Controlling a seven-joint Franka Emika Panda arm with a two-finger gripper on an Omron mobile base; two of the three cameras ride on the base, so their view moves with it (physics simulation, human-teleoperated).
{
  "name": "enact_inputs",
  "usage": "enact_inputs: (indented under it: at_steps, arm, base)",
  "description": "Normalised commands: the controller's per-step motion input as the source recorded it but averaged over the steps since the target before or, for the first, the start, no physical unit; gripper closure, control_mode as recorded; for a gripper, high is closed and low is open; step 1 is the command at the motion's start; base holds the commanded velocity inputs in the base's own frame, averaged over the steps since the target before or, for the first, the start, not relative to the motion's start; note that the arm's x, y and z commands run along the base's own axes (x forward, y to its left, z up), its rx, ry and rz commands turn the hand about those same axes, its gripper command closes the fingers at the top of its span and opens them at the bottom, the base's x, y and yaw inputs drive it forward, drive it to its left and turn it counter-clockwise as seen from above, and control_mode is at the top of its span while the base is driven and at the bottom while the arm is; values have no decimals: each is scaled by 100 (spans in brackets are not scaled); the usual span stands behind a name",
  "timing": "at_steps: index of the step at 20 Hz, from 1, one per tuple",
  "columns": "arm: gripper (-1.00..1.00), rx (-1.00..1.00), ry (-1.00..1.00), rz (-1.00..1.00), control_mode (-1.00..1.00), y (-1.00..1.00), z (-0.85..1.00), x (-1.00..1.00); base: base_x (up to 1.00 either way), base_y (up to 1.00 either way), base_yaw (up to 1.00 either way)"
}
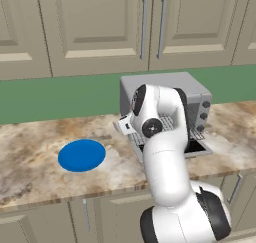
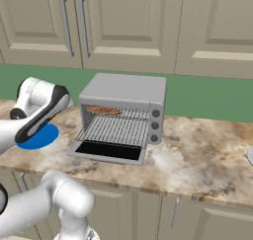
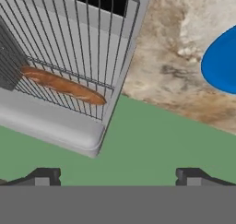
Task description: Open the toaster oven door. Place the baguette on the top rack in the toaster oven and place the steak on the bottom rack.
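My end effector (image 3: 118,176) is hanging wide apart and holding nothing. The long brown baguette (image 3: 62,85) is lying on the upper silver wire rack (image 2: 118,114) inside the boxy grey toaster oven (image 2: 126,89), its black-glass door (image 2: 107,151) dropped flat onto the marbled counter (image 2: 197,160).

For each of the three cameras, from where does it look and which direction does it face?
Left base view: behind the arm's left, facing the counter; white arm hides much of the toaster oven.
Right base view: behind its right, facing the open toaster oven door; arm at left.
Hand view: on the hand, looking at the baguette on a rack; gripper fingertips below.
Shared: all show the blue plate.
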Motion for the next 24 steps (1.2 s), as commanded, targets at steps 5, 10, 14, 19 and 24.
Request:
enact_inputs:
  at_steps: [5, 10, 14, 19, 24]
  arm:
    - [-100, 4, 25, 0, -100, 13, 100, -5]
    - [-100, 14, 34, -7, -100, -7, 100, -44]
    - [-100, 20, 44, -20, -100, -37, 100, -61]
    - [-100, 19, 52, -29, -100, -45, 100, -44]
    - [-100, 19, 51, -28, -100, -46, 98, -46]
  base:
    - [0, 0, 0]
    - [0, 0, 0]
    - [0, 0, 0]
    - [0, 0, 0]
    - [0, 0, 0]
